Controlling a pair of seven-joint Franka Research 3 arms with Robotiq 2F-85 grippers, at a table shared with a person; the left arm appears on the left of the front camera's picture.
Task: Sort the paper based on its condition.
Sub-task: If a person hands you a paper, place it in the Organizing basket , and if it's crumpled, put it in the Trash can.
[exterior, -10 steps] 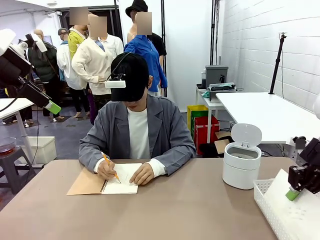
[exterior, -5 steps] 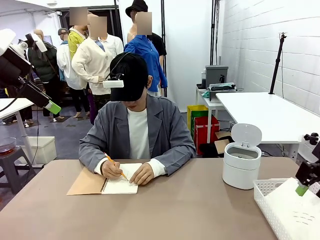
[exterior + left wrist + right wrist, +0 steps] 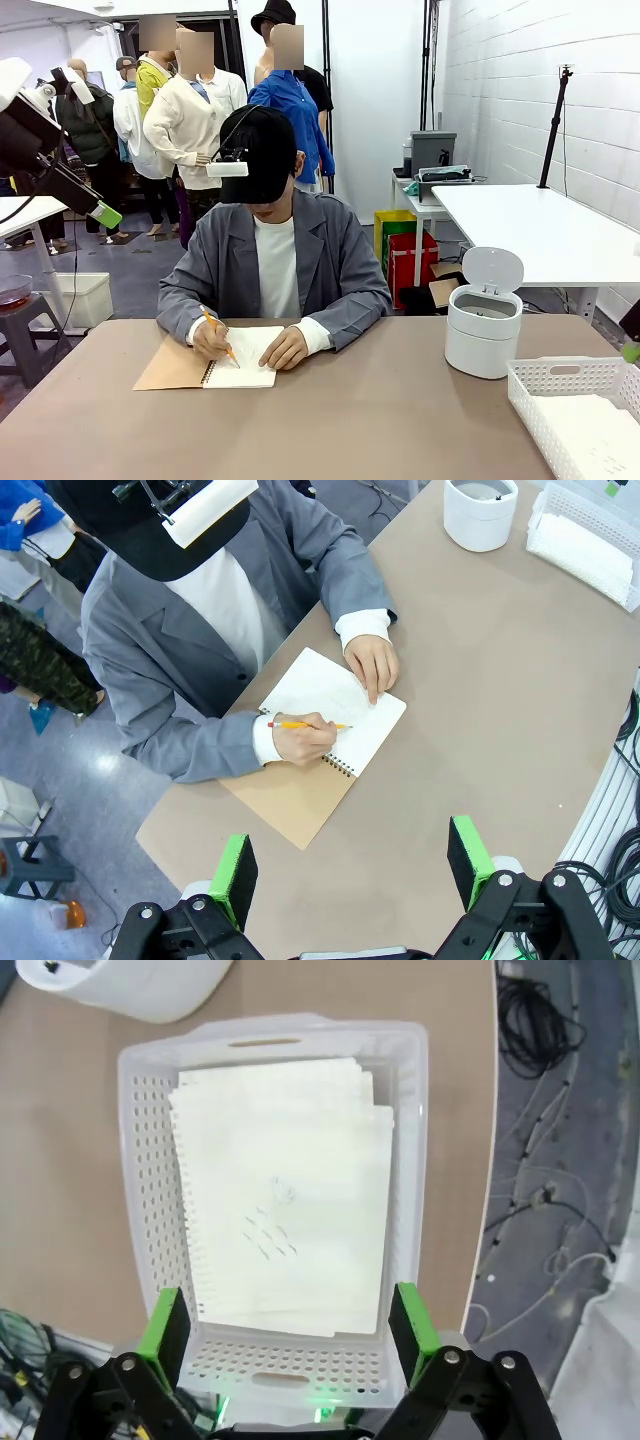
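Paper (image 3: 285,1190) in basket (image 3: 135,1190), R claw (image 3: 285,1295) wide

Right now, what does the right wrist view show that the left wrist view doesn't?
Right wrist view: faint marks on the top sheet of paper, floor cables, the open right gripper above. Left wrist view: the person writing in the notebook, the open left gripper. Shared: the white mesh basket holding the paper, the white bin, the table.

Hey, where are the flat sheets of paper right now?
In the front view the paper sheets lie inside the white mesh basket at the near right corner of the table, beside the small white bin.
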